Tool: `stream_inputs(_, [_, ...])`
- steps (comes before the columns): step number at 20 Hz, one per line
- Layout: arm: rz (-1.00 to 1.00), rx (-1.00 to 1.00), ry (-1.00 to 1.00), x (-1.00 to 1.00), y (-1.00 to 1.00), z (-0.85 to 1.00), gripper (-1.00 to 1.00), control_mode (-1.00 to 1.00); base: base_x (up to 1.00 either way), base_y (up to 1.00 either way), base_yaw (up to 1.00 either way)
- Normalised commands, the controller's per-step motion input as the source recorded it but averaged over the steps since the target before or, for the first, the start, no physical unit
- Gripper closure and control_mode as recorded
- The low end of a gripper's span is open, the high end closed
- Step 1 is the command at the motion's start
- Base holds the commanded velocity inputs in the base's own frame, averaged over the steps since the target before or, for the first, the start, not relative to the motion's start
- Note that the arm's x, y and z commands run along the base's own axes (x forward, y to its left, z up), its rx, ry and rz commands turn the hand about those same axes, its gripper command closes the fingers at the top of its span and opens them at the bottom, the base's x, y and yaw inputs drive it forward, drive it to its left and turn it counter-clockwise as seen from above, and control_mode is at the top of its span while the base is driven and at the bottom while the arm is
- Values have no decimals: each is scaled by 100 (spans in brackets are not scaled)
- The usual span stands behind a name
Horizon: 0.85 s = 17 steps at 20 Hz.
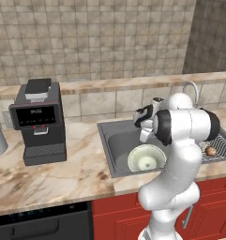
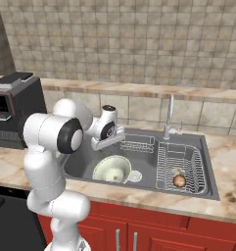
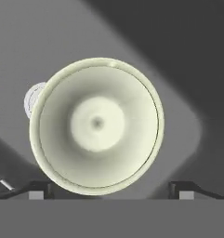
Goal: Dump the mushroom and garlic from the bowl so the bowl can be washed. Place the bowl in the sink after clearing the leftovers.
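Note:
The pale cream bowl point(image 1: 146, 158) point(image 2: 112, 169) sits upright on the floor of the dark grey sink point(image 1: 115, 145) point(image 2: 144, 169), left of the drain point(image 2: 134, 175). In the hand view the bowl point(image 3: 97, 123) is seen from straight above and has nothing in it. My gripper point(image 1: 145, 136) point(image 2: 109, 146) point(image 3: 111, 188) hangs above the bowl, open, its fingertips point(image 3: 36, 188) spread wide and apart from the rim. The brown mushroom point(image 2: 178, 180) point(image 1: 210, 151) lies in the wire rack at the sink's right. A small whitish lump point(image 1: 202, 146) beside it may be the garlic.
The silver wire rack point(image 2: 180, 166) takes up the right half of the basin, with a smaller one point(image 2: 137, 145) at the back. A chrome tap point(image 2: 169, 117) rises behind the sink. A black coffee machine point(image 1: 39, 122) stands on the marble counter to the left.

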Motion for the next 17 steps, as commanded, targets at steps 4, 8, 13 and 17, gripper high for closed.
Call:
stream_inputs(4, [-6,0,-30,-69,1,100,-100,-100,0,0,0])
stream_inputs(8, [-6,0,-42,-95,0,100,-100,-100,0,0,0])
stream_inputs(13, [-2,-1,-58,-100,12,100,-100,-100,0,0,0])
stream_inputs(17, [-1,-5,-68,-100,16,100,-100,-100,0,0,0])
